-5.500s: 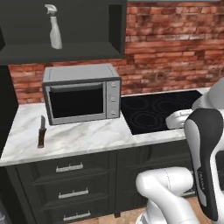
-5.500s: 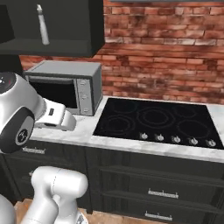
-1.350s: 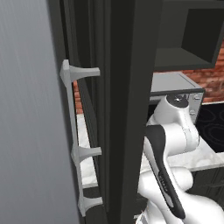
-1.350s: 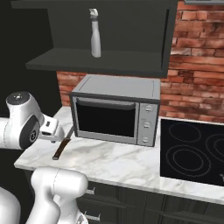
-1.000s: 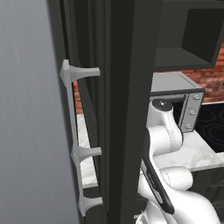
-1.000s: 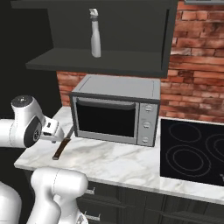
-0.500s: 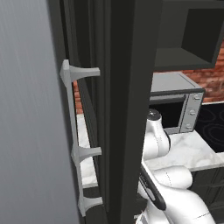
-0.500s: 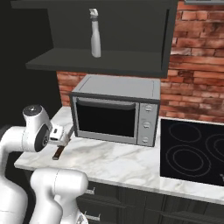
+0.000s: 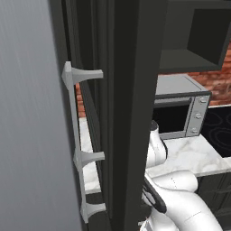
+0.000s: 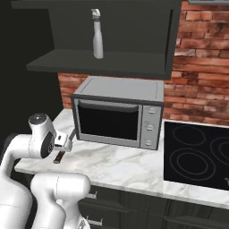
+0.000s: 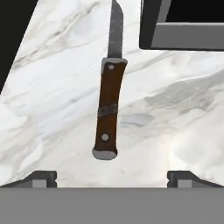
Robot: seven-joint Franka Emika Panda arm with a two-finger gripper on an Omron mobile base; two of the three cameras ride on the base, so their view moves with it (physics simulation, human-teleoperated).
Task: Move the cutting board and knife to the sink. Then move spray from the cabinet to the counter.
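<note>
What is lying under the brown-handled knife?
Bare white marble counter lies directly under the brown-handled knife; no cutting board shows beneath it. The marble right below the handle and blade is bare.

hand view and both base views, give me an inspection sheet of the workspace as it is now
surface: white marble counter with grey veins, nothing spilled.
job's things: brown-handled steel knife lying flat on the counter beside the microwave; pale grey-white spray bottle upright on the shelf of the dark charcoal wall cabinet; cutting board nothing seen.
clutter: silver microwave with a dark door on the counter.
grippers: two-finger gripper open, hovering over the knife handle, holding nothing.
cables: nothing seen.
surroundings: red brick wall, black glass cooktop, tall dark cabinet with silver handles close to the left base camera.
</note>
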